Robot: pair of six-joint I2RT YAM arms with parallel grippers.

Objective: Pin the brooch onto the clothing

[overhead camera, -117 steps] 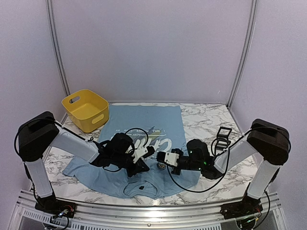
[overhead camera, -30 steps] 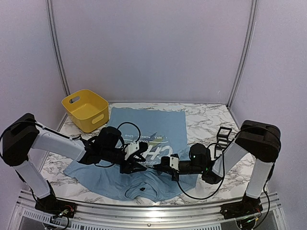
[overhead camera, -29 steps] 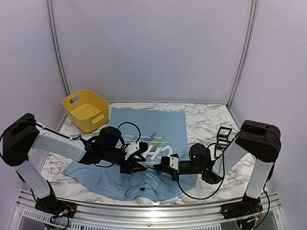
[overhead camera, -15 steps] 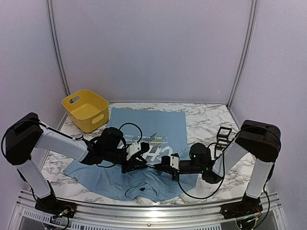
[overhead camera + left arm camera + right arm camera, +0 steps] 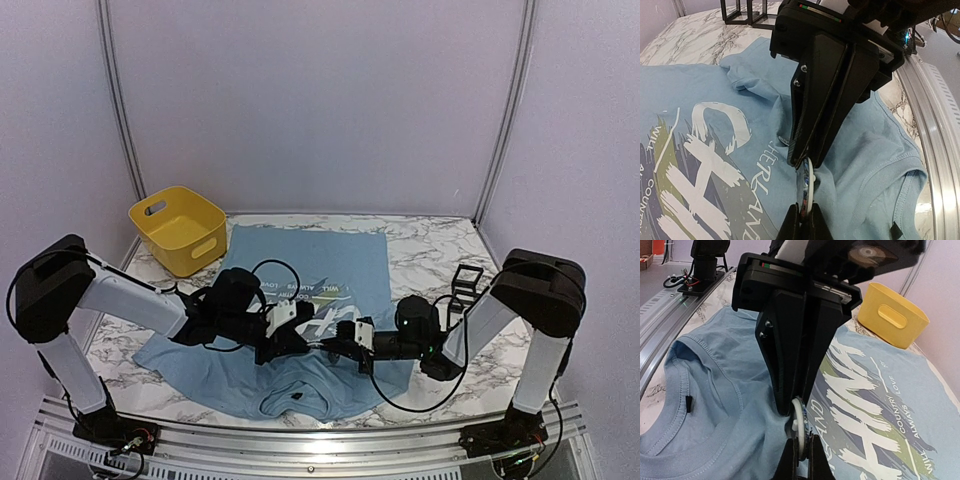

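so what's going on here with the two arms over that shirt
Two robot arms are working on pinning a small round white brooch to a light blue T-shirt spread on the marble table. The left arm and right arm meet over the chest near the collar. Each has its jaws shut on the brooch from opposite sides, right against a bunched fold of fabric. Whether the pin is through the cloth can't be seen.
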